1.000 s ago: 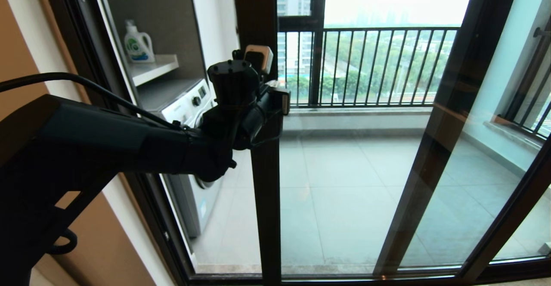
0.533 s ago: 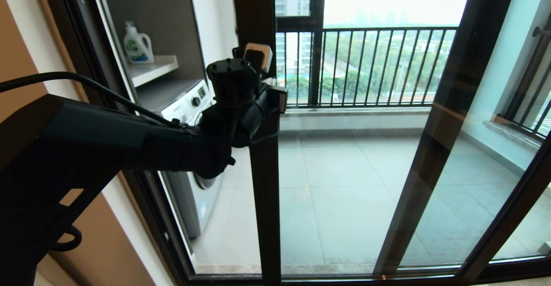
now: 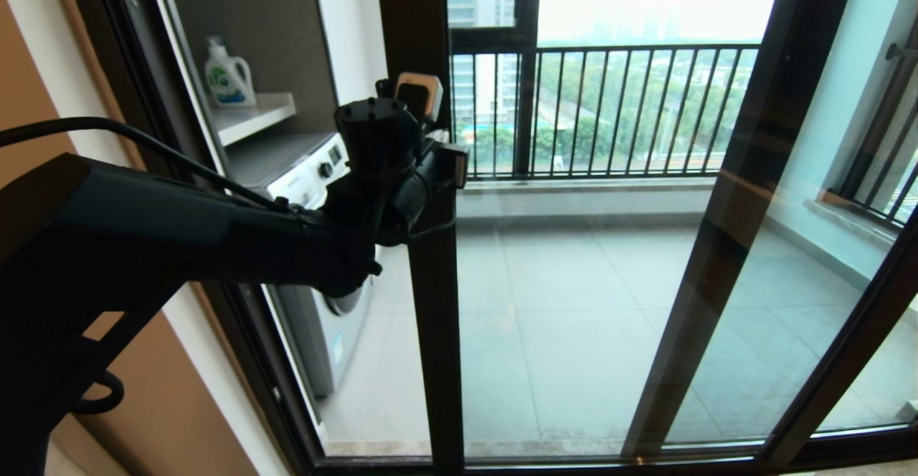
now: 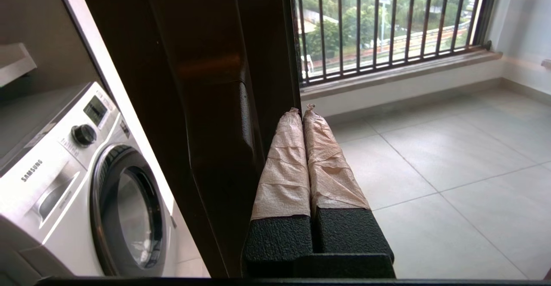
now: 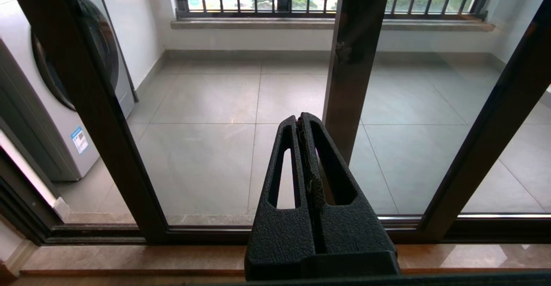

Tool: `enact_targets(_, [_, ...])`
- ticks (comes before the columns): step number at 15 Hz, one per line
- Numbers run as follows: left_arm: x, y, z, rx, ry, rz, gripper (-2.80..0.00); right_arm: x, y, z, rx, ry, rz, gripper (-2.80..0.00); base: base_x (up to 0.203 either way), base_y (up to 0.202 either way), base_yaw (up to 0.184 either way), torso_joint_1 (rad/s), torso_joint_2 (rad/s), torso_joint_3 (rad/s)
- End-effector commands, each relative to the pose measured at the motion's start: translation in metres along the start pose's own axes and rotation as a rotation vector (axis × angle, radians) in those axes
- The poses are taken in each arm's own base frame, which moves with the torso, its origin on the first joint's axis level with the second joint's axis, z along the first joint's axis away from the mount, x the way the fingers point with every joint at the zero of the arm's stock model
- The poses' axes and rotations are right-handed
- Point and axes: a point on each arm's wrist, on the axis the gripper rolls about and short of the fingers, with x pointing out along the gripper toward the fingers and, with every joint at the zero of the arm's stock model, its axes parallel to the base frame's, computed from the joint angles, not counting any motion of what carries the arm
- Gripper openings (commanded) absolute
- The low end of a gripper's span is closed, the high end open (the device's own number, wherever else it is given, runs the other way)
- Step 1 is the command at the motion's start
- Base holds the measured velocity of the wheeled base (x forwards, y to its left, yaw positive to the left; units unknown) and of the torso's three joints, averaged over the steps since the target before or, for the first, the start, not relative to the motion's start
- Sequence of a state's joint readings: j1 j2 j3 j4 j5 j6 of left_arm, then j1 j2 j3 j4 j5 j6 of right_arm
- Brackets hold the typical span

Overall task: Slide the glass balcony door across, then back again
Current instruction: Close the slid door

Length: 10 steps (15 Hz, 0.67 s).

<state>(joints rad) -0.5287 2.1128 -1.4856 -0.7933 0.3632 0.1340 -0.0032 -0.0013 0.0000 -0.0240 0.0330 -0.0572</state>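
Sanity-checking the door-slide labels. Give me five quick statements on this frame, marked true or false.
1. The left end effector is shut, its taped fingers beside the door upright. True.
2. The right end effector grips the door handle. False: it is shut on nothing, held low before the glass.
3. A washer stands on the balcony. True.
4. The detergent bottle sits on the floor. False: it is on a shelf above the washer.
5. The railing has horizontal bars only. False: its bars are vertical.
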Motion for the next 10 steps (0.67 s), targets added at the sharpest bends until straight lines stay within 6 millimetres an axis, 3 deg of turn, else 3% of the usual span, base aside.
enact_targets(1, [-0.008, 0.008, 0.003, -0.001, -0.005, 0.017, -2.80, 0.001, 0.000, -0.003, -0.001, 0.013, 0.002, -2.80, 0.000, 0.000, 0.000, 0.000, 0.00, 0.000])
enact_targets(7, [-0.019, 0.041, 0.008, -0.001, -0.026, 0.076, -2.80, 0.001, 0.000, -0.003, -0.001, 0.013, 0.002, -2.80, 0.000, 0.000, 0.000, 0.000, 0.00, 0.000])
enact_targets(10, [-0.029, 0.047, 0.007, -0.006, -0.023, 0.083, -2.80, 0.001, 0.000, -0.003, -0.001, 0.013, 0.002, -2.80, 0.000, 0.000, 0.000, 0.000, 0.00, 0.000])
